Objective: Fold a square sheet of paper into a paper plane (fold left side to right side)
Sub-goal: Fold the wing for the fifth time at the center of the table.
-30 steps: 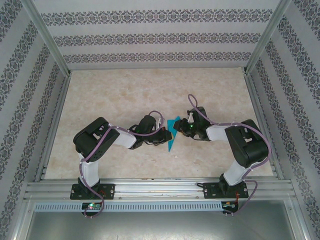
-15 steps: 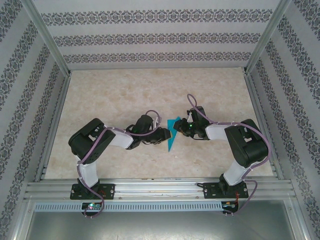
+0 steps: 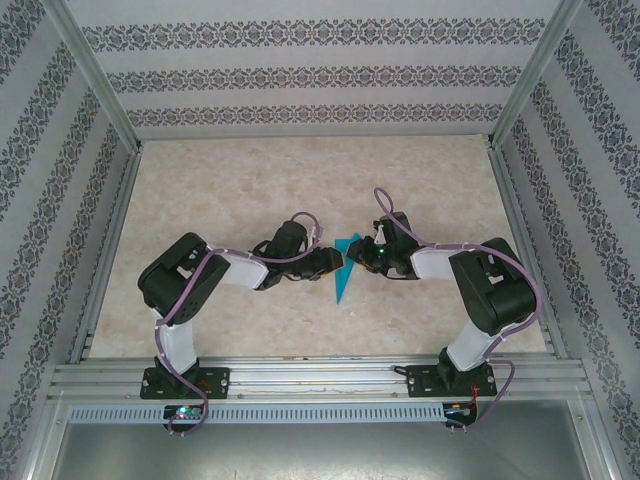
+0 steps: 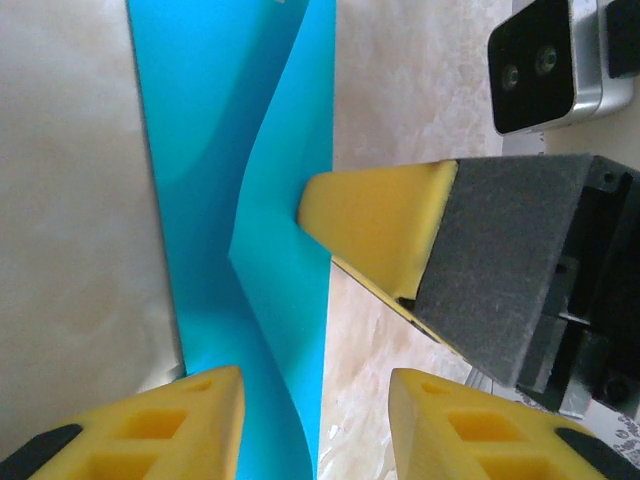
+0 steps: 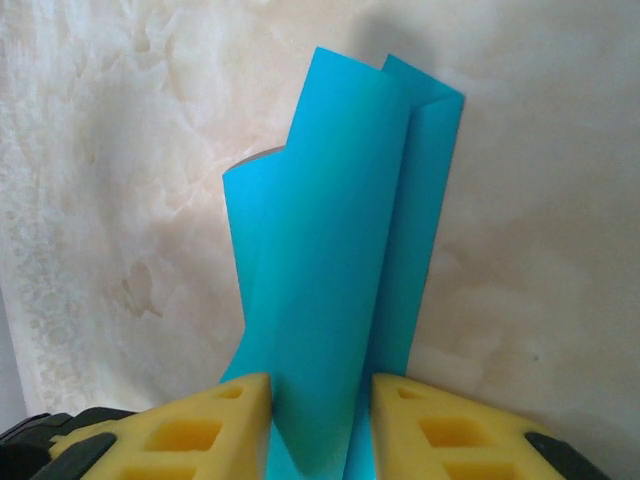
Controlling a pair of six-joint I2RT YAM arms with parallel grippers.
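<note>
The teal paper plane [image 3: 341, 275] is a slim pointed dart lying at the middle of the table, its tip toward the near edge. In the right wrist view the paper plane [image 5: 340, 230] rises from between the yellow fingers with a notched far end. My right gripper [image 5: 322, 395] is part open around it, not clamped on the folded layers. My left gripper [image 4: 315, 385] stands open at the plane's left side; the paper's edge [image 4: 230, 150] runs into the gap beside the left finger, free of the right one. One right finger [image 4: 375, 220] presses on the paper.
Both grippers [image 3: 335, 262] [image 3: 358, 255] meet over the beige marble tabletop [image 3: 250, 190]. Patterned walls [image 3: 320, 75] and aluminium rails [image 3: 110, 240] enclose the table. The right wrist camera [image 4: 545, 65] sits close to my left fingers.
My left gripper has opened and let go of the paper, and its arm has shifted slightly toward the far side of the table. The right gripper has stayed part open in place, and the plane's tip lies as before.
</note>
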